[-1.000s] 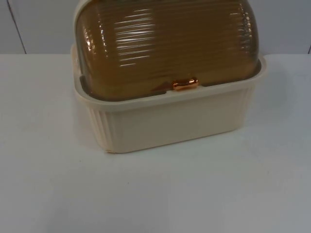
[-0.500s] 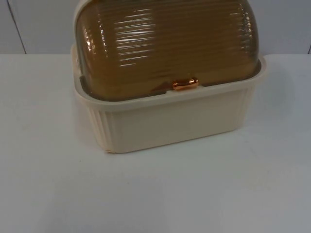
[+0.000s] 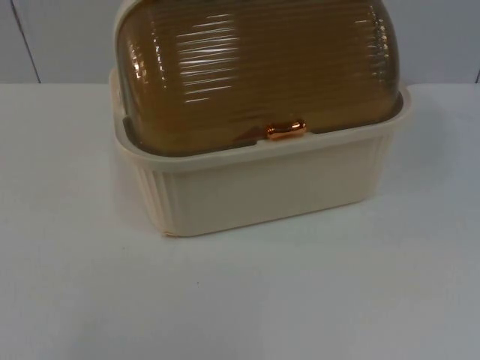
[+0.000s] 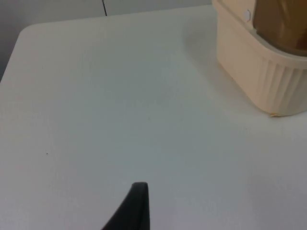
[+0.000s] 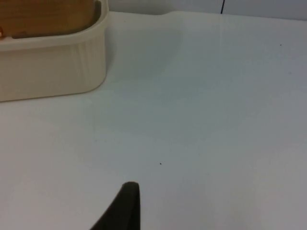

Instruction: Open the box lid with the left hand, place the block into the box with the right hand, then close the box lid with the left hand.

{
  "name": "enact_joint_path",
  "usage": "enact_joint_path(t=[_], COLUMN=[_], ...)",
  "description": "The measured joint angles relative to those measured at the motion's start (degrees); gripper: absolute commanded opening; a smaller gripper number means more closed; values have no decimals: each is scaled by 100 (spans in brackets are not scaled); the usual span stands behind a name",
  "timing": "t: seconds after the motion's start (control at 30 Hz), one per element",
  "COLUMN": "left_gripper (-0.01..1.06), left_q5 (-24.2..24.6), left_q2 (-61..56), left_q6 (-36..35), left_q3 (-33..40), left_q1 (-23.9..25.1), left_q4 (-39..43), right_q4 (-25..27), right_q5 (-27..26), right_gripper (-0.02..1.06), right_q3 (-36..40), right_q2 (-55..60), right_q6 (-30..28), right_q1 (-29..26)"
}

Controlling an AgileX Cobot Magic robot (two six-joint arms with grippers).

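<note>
A cream ribbed box [image 3: 259, 191] is standing on the white table [image 3: 240, 300], close to the grey partition wall [image 3: 60, 37]. Its amber translucent domed lid [image 3: 255, 67] is sitting shut over the box, with a small copper-coloured handle [image 3: 286, 130] at the front edge of the lid, just above the box rim.

The left gripper [image 4: 136, 206] is hanging above bare table, and one black fingertip [image 4: 138, 199] is showing in the left wrist view; from this I cannot tell whether the left gripper is spread or closed. The box is lying well apart from that gripper, with one rounded corner [image 4: 280, 93] of the box and a strip of the lid facing it.

The right gripper [image 5: 125, 206] is likewise hanging over bare table, with one dark fingertip [image 5: 127, 196] showing in the right wrist view; whether it is spread or closed I cannot tell either. The box is also standing well apart from this gripper, turning another corner [image 5: 93, 62] toward it. Neither gripper is touching the box or the lid.
</note>
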Motion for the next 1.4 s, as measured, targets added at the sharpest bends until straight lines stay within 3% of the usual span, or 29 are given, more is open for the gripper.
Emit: enact_joint_path(t=[1.4], left_gripper=[101], left_q5=[-9], left_q2=[0], left_q6=[-20], left_q3=[0], left_q1=[0], left_q4=[154], right_q4=[40], right_q5=[-10], right_gripper=[105], right_q3=[0], right_q2=[0], right_q6=[25], right_q1=[0])
